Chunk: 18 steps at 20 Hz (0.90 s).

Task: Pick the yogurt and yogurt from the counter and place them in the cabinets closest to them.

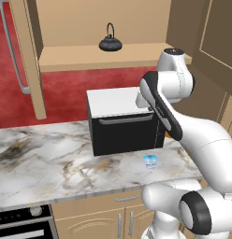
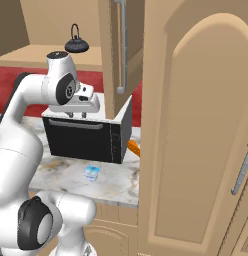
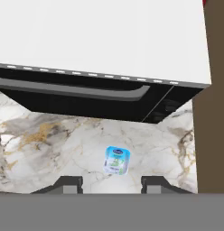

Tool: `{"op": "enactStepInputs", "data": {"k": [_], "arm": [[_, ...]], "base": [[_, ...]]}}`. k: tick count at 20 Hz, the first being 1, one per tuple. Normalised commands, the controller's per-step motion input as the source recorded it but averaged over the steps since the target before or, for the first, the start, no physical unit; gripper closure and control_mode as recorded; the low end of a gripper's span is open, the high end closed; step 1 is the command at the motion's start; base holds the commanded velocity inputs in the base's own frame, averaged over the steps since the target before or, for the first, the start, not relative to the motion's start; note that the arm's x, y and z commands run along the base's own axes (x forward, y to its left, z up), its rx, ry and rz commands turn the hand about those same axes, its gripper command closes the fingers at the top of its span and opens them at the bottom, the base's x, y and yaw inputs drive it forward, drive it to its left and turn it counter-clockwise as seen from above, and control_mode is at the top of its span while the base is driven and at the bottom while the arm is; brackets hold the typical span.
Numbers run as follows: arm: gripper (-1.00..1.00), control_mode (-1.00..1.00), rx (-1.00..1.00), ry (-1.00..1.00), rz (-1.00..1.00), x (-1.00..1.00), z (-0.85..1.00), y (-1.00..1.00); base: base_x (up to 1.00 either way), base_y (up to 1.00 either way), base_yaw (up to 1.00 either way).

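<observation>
One yogurt (image 1: 151,161) (image 2: 92,173) (image 3: 117,160), a tiny cup with a pale blue and white label, stands on the marble counter (image 1: 43,154) (image 3: 50,144) just in front of the black toaster oven (image 1: 122,126). My gripper (image 2: 78,114) (image 3: 111,182) hovers above the counter in front of the oven, well above the cup, and looks down at it. Its fingertips stand apart with nothing between them, so it is open. The tan wall cabinet (image 1: 90,56) above the oven has its door (image 1: 24,60) swung open, showing a plain shelf.
A black kettle (image 1: 110,43) (image 2: 76,45) sits on the cabinet shelf. A tall tan door (image 2: 196,125) stands close on the right. An orange object (image 2: 134,147) lies beside the oven. A stove (image 1: 24,224) is set below the counter's left end.
</observation>
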Motion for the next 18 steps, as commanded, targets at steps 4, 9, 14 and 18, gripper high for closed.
{"op": "enactStepInputs", "data": {"k": [4,9,14,18], "arm": [[-1.0,-1.0,0.0,0.02,0.0,-0.03,-0.08,0.0],[-1.0,-1.0,0.0,0.01,0.0,-0.13,-0.24,0.0],[-1.0,-1.0,0.0,0.0,0.0,-0.16,-0.24,-0.01],[-1.0,-1.0,0.0,0.0,0.0,-0.18,-0.21,0.0]], "base": [[0.0,0.0,0.0],[0.0,0.0,0.0],[0.0,0.0,0.0],[0.0,0.0,0.0]]}}
